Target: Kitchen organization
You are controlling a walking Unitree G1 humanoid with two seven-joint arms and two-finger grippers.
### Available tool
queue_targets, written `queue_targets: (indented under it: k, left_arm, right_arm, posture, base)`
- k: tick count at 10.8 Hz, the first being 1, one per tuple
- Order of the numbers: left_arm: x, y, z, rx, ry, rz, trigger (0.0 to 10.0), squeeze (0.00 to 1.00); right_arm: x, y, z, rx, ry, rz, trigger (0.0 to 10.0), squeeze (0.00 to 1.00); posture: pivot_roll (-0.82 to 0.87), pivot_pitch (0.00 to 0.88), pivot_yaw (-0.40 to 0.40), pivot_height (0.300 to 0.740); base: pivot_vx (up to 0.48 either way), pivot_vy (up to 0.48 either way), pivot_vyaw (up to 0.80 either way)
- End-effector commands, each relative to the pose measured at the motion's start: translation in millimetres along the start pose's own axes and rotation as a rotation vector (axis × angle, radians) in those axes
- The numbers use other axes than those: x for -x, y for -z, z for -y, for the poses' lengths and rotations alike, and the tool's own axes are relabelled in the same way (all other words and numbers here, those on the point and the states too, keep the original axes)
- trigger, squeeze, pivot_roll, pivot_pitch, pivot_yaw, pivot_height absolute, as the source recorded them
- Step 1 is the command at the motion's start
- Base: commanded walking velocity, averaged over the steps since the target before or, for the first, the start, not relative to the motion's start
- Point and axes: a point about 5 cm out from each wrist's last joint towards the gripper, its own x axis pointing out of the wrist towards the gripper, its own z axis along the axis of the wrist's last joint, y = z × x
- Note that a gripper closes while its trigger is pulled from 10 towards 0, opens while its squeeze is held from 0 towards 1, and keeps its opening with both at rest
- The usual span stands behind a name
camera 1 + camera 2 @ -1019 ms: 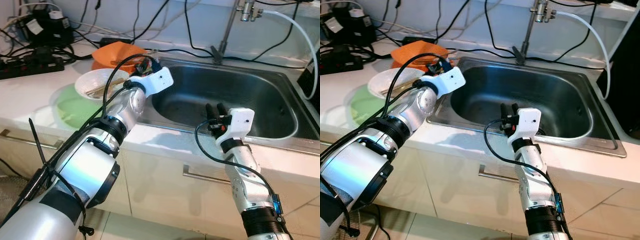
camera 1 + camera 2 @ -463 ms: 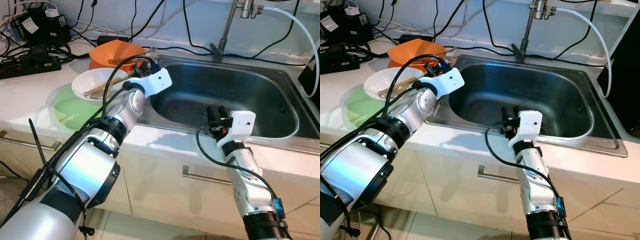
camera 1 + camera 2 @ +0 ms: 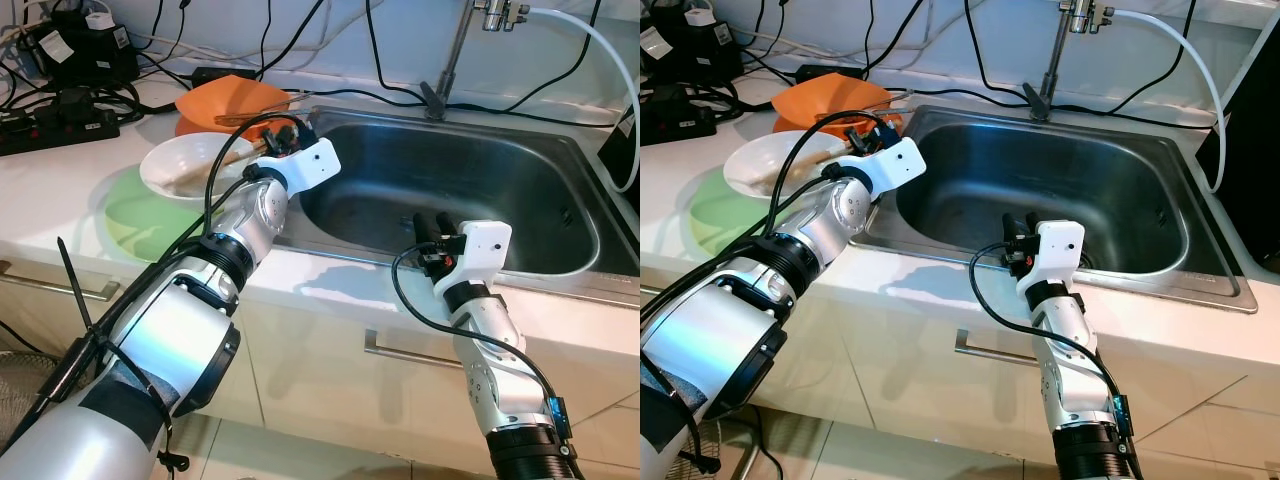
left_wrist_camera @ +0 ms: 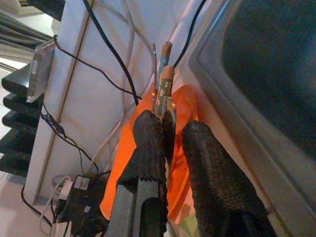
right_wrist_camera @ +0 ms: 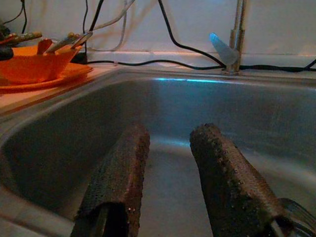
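If my left gripper point(image 4: 168, 133), now open, pinches the utensils at the orange bowl point(image 3: 232, 103), a weak grip could let them slip. My right gripper point(image 5: 170, 148), fingers spread, waits at the sink point(image 3: 540, 170).

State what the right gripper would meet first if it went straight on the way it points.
Probably the steel sink: the right gripper points over its near rim into the basin, at its far wall by the wrist view, though depth is unclear.
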Motion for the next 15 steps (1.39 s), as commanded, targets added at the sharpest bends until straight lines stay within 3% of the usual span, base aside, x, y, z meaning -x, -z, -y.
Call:
queue_targets:
  k: [1,8,9,10,13,15]
  left_arm:
    - [0.1,3,-0.4,-0.003,0.001,-0.016,0.0,0.0]
    - [-3.1,-15,-18.4,0.086,-0.082,0.059,0.0,0.0]
    - [-3.9,-23,-28.4,0.105,-0.126,0.096,8.5,0.0]
    - [-4.3,-31,-38.7,0.13,-0.159,0.129,10.0,0.0]
    - [-3.0,-43,-59.8,0.258,-0.208,0.19,10.0,0.0]
    - [3.0,-56,-70.9,0.556,-0.175,0.274,10.0,0.0]
  right_arm:
    - [2.9,2,0.0,-0.003,0.009,-0.012,10.0,0.0]
    - [-5.4,-1,-0.4,-0.004,0.004,-0.002,10.0,0.0]
    - [-8.5,-2,-1.3,-0.005,-0.002,0.002,10.0,0.0]
    - [-11.1,-3,-1.7,-0.005,-0.008,0.007,10.0,0.0]
    - [-17.7,-6,-2.1,-0.005,-0.017,0.019,10.0,0.0]
    - [-24.8,-8,-3.4,-0.004,-0.032,0.026,10.0,0.0]
  posture:
    - [0.08,0.064,-0.005,0.74]
    - [0.1,0.039,-0.014,0.74]
    - [0.11,0.03,-0.019,0.74]
    - [0.12,0.021,-0.023,0.74]
    - [0.13,0.001,-0.031,0.74]
    - [0.14,0.0,-0.035,0.74]
  base:
    - [0.0,0.0,0.0]
    - [0.0,0.0,0.0]
    - [0.0,0.0,0.0]
    - [0.0,0.0,0.0]
    - [0.0,0.0,0.0]
    - [0.0,0.0,0.0]
